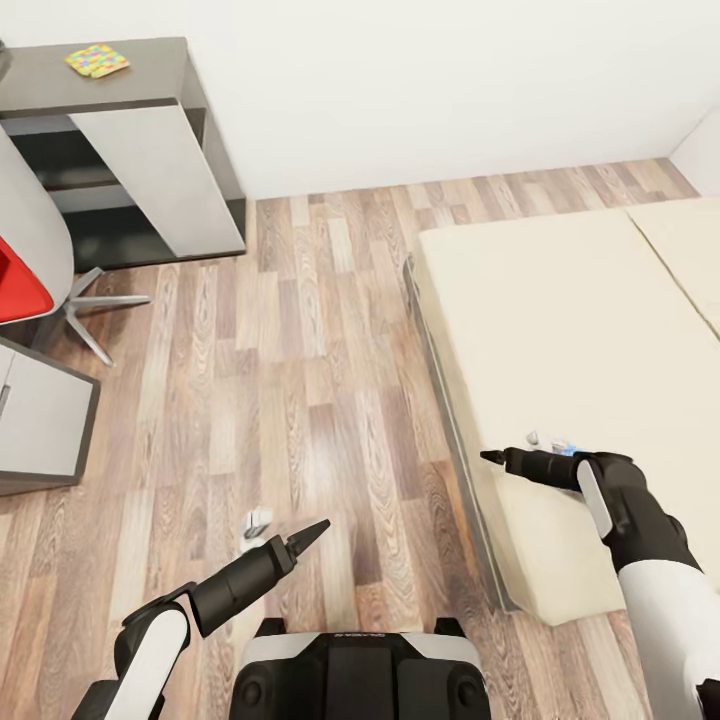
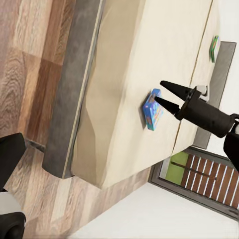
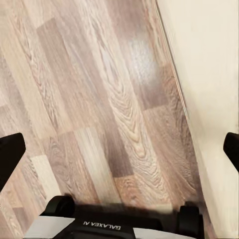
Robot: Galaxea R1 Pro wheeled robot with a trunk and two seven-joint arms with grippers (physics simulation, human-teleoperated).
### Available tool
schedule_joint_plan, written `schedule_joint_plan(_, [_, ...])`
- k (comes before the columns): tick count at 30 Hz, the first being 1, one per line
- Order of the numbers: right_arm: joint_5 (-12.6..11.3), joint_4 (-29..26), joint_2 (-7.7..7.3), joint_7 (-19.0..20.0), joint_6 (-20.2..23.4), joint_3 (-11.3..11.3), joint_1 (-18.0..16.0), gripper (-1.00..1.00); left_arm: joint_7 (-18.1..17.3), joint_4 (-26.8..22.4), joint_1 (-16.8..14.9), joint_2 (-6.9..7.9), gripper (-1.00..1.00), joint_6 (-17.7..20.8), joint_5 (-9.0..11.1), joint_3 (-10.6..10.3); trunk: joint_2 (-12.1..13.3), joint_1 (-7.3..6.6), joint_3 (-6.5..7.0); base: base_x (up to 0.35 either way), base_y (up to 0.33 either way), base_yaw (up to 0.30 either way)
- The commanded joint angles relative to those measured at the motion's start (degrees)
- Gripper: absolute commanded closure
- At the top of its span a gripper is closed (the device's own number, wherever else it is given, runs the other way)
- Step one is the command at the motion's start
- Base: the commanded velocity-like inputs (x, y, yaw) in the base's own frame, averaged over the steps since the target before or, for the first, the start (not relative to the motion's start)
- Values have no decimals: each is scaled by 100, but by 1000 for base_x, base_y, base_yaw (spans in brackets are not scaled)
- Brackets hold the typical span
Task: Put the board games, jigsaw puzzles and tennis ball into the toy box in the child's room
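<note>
Left pincer (image 1: 318, 527) hung open over floor (image 1: 300, 330). Right pincer (image 2: 163, 92) sat wide open above bed (image 1: 570, 330) corner, tips beside blue board game (image 2: 152, 109), not gripping.

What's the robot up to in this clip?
The robot stands on the wooden floor beside the bed. Its right gripper is stretched over the mattress next to a blue board game, fingers parted, not holding it. The left gripper hangs over the floor with nothing in it. A colourful puzzle lies on the table.
</note>
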Motion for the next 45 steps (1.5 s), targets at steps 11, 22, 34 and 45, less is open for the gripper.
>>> schedule_joint_plan(11, [-122, -823, -336, 36, 207, -461, 146, -100, 2, -9, -16, -2, -100, 38, 37, 11, -4, 1, -3, -5, 39, -261])
schedule_joint_plan(22, [-175, -1378, -480, 246, 535, -757, 269, -100, 271, 17, -788, -15, -100, 407, 32, 7, -4, 1, -3, -1, 8, -211])
schedule_joint_plan(34, [-191, -1582, -581, 347, 595, -873, 418, -100, 1735, 230, -2176, -473, -100, 802, 84, -273, -4, 1, -3, 0, 1, -30])
schedule_joint_plan(45, [-201, -2971, -843, 757, 902, -1030, 1206, -100, 2502, -41, -2544, -695, -100, 881, 339, -1021, -4, 1, 3, 0, 0, -62])
